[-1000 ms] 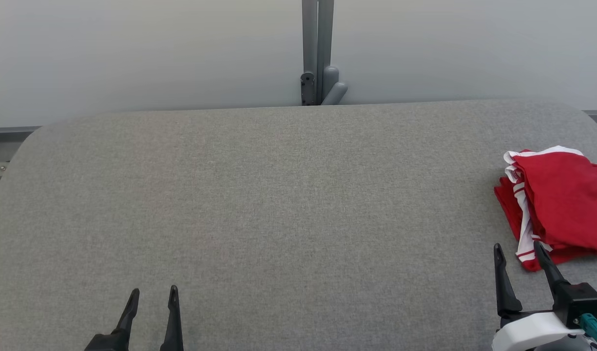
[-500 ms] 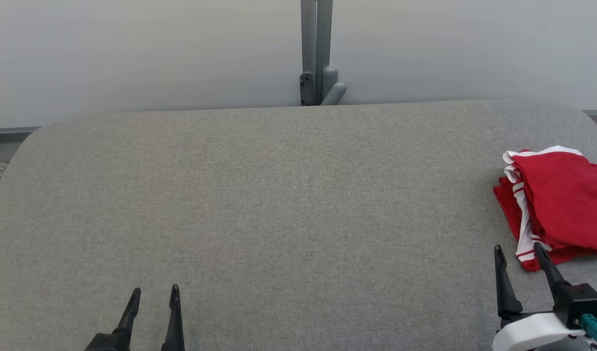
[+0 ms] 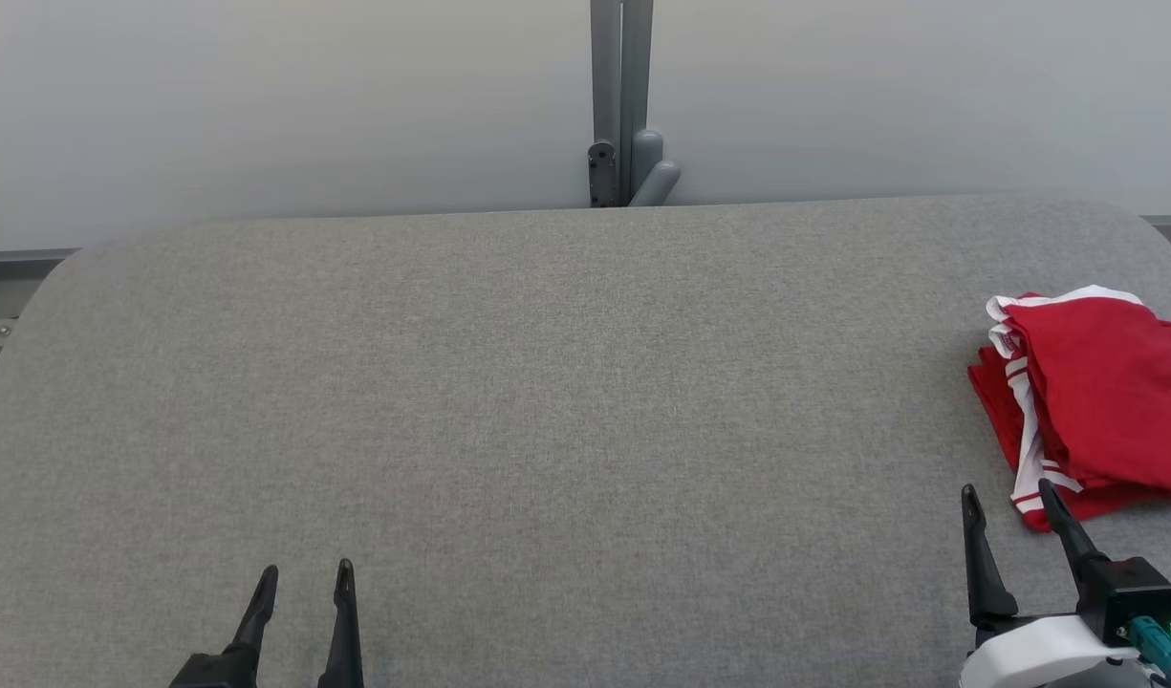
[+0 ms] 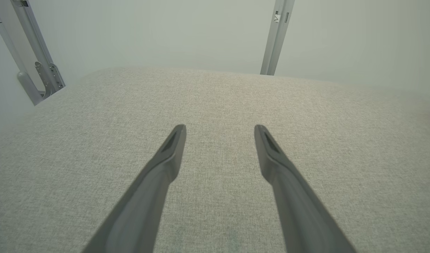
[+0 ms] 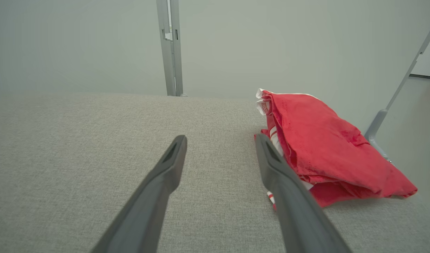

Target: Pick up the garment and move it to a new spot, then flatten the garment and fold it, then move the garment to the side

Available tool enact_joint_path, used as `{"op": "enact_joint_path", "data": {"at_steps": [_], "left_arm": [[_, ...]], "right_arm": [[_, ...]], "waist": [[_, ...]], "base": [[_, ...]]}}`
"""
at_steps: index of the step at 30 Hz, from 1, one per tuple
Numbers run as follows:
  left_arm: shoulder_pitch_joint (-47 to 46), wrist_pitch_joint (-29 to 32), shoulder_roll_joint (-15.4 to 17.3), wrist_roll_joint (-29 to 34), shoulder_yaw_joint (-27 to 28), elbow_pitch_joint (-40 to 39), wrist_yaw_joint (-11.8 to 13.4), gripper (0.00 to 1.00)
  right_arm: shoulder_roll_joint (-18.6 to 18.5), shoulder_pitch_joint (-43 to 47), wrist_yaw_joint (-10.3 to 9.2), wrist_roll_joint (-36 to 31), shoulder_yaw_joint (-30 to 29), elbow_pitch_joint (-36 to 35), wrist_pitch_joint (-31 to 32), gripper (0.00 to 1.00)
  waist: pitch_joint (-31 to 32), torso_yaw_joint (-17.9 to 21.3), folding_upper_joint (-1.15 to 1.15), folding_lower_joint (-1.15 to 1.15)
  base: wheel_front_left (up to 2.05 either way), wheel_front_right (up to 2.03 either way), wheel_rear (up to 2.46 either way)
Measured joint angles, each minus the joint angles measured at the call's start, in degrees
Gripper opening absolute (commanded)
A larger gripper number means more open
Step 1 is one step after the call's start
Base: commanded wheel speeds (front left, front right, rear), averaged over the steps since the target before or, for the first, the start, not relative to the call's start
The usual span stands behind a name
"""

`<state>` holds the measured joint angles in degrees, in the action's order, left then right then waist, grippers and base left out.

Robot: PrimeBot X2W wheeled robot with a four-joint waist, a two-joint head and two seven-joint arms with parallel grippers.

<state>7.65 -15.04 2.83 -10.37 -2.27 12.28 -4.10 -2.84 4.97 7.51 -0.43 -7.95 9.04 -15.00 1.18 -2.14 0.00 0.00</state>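
There is one folded red garment with white trim [image 3: 1101,392], one grey fabric-covered table [image 3: 547,382], one grey metal post [image 3: 621,96] behind it in the head view, and two dark-fingered grippers: the left gripper [image 3: 303,573] and the right gripper [image 3: 1008,492].

a grey fabric-covered table [image 3: 547,382] with rounded far corners stretches ahead of the left gripper [image 3: 307,568] and the right gripper [image 3: 1008,487]. on it lies a loosely folded red garment [image 3: 1101,392] with white trim, just ahead and right of the right gripper, well apart from the left gripper.
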Motion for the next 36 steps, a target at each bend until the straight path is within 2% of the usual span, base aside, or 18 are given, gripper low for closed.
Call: {"op": "enact_joint_path", "data": {"at_steps": [19, 20, 27, 36], "left_arm": [[0.5, 0.1, -0.1, 0.0, -0.8, 0.9, 0.4, 1.0], [0.5, 0.1, -0.1, 0.0, -0.9, 0.9, 0.4, 0.0], [1.4, 0.5, -0.2, -0.8, -1.5, 3.9, 0.4, 0.0], [0.7, 2.9, -0.2, -10.9, -0.9, 4.0, 0.1, 0.0]], "right_arm": [[0.3, 0.5, 0.0, 0.1, -0.1, 1.1, 0.0, 1.0], [0.3, 0.5, 0.0, 0.1, -0.1, 1.1, 0.0, 0.0], [0.8, 0.7, 0.01, 0.8, -0.1, 4.7, 0.6, 0.0], [0.8, 0.2, 0.01, 11.7, -0.3, 5.2, 3.4, 0.0]], "waist": [[-0.1, 0.2, 0.0, 0.0], [-0.2, 0.2, 0.0, 0.0], [-0.2, 0.2, 0.0, 0.0], [-0.3, 0.4, 0.0, 0.0]], "base": [[0.0, 0.0, 0.0], [0.0, 0.0, 0.0], [0.0, 0.0, 0.0], [0.0, 0.0, 0.0]]}}
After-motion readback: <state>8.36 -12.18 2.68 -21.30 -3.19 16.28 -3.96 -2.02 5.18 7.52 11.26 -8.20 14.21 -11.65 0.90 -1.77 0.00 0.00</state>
